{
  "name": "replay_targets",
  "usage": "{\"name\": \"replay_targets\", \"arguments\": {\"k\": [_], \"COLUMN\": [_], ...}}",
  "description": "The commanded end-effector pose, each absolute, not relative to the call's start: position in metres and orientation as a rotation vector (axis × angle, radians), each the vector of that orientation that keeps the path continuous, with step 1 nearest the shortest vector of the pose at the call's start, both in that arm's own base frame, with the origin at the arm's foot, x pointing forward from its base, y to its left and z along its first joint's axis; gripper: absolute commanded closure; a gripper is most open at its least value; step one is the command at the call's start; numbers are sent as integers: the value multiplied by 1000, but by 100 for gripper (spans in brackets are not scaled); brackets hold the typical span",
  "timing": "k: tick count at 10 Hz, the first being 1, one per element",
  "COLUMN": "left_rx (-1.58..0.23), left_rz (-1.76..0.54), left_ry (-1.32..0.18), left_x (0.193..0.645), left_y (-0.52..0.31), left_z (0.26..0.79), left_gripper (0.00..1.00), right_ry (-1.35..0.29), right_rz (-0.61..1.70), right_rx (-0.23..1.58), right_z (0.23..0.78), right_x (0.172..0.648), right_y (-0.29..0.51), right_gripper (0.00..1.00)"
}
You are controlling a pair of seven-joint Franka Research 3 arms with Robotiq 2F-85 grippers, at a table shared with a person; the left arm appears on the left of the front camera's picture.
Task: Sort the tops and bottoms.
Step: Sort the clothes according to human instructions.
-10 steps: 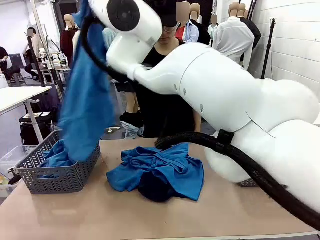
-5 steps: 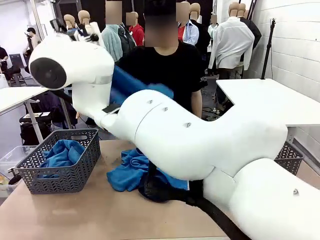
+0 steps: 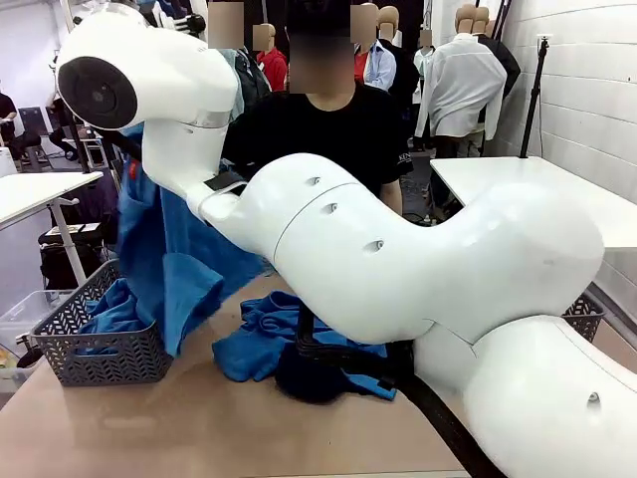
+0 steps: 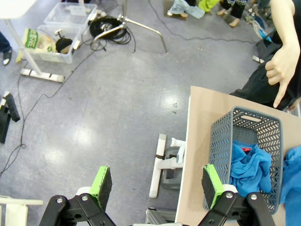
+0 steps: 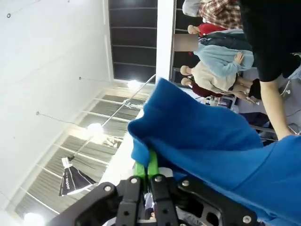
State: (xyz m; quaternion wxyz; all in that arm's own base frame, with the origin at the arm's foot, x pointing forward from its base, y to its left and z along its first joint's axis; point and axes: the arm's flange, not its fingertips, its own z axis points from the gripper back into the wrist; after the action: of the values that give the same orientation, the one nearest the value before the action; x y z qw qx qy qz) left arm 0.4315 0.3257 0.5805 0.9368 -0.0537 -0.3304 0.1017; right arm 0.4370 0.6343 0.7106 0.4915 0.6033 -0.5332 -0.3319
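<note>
Front across table [image 3: 149, 428], left wrist overhead, sharing basket [image 3: 100, 357]

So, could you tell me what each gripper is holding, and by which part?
The right gripper pinches a blue top by a bunched fold of fabric; the left gripper is open and holds nothing.

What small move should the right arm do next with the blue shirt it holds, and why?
Probably lower the blue top into the grey basket. The right gripper is shut on it, its lower end hangs at the basket's rim, and another blue garment already lies inside.
</note>
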Motion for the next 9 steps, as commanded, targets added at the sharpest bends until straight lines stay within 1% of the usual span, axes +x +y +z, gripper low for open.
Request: {"name": "replay_targets", "arguments": {"k": [1,6,7,8,9], "left_rx": [-94,-94,-94,-94,-94], "left_rz": [193,193,193,193,193], "left_ry": [-679,-679,-679,-679,-679], "left_x": [428,428,428,428,428], "left_y": [327,327,327,327,327], "left_z": [580,580,580,580,580], "left_gripper": [0,0,0,0,0], "right_ry": [-1272,-1272,-1272,-1192,-1138], "right_rz": [-805,-805,-782,-736,-726], "right_rx": [1454,1454,1403,1489,1516], "right_z": [706,706,701,718,736], "right_x": [440,440,440,445,451], "right_y": [635,635,638,641,642], "right_gripper": [100,100,100,100,100]}}
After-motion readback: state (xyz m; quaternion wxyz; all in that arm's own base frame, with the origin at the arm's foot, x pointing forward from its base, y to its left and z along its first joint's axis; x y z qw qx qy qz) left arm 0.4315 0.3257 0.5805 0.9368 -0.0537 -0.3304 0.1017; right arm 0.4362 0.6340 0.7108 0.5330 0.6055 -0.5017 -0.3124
